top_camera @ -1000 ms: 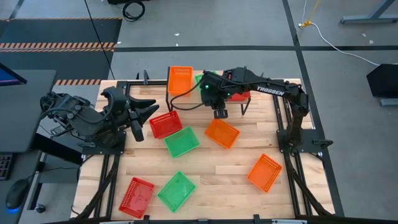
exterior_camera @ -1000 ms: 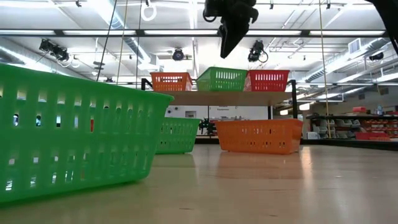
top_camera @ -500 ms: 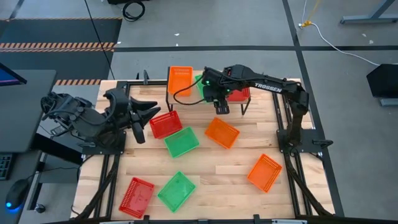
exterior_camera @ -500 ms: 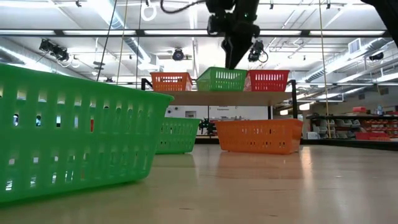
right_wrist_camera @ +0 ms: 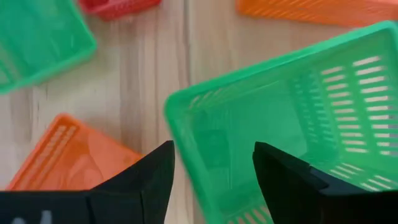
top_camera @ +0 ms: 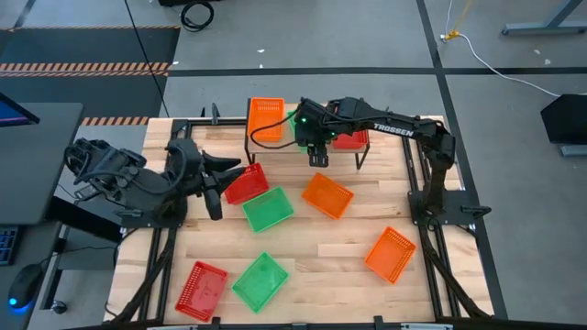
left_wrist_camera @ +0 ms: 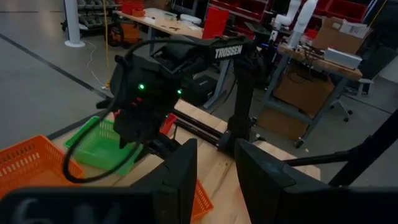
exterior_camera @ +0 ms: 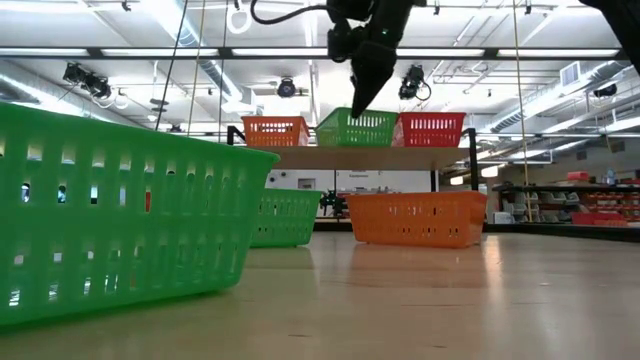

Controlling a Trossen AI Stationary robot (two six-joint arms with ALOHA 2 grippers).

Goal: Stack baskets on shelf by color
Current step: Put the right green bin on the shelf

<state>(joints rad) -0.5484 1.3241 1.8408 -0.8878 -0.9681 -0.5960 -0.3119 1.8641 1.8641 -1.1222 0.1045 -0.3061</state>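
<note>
Right end effector point(top_camera: 316, 158) above shelf point(top_camera: 260, 137)

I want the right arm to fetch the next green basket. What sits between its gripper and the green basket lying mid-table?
Nothing visible. The right gripper hangs open above the shelf's front edge, and the green basket lies uncovered on the table below, a red basket just beside it.

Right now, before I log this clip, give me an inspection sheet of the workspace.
Surface: wood-plank table, bare between baskets.
Job's things: shelf carries one orange, one green and one red basket; six baskets loose on the table, two per colour.
Clutter: nothing seen.
Grippers: right gripper open above the shelf's green basket, empty; left gripper beside a red basket, fingers apart, empty.
Cables: black cable looping off the right arm.
Surroundings: grey floor, taped lines, workshop benches.
</note>
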